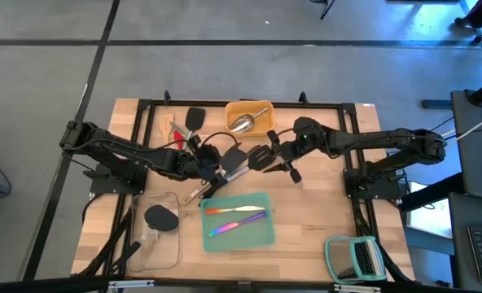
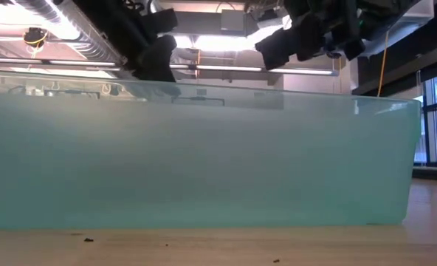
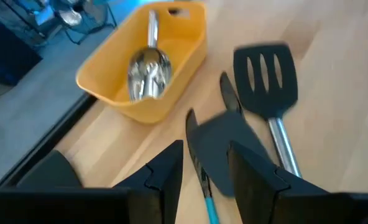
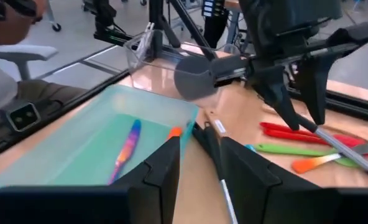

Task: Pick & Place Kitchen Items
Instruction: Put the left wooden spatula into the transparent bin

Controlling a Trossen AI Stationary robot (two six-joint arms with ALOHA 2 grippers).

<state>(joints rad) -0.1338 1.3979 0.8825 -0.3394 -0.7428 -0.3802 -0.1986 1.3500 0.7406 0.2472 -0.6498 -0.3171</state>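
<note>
Fingers of the left hand are spread, with a dark-bladed knife with a blue handle running, beside a black spatula's blade, through the gap between them; whether either finger touches it cannot be told. In the high view this hand hangs over the middle of the wooden tabletop. Just beside the spatula's blade lies a black slotted turner with a steel handle. Beyond both, at the upper edge in the high view, is a yellow plastic tray holding a steel scoop. The right hand sits just to the right of the left one over the same central patch, close to the turner's head, and whether it grips anything cannot be told. Past it, a red-handled tool and a green-handled tool lie side by side on the wood. Nearer the front, a teal plastic tray holds an orange-handled tool and an iridescent piece of cutlery. To its left, a clear plastic tray contains a black round-headed utensil. A green-framed grey slatted rack stands at the front right corner.
</note>
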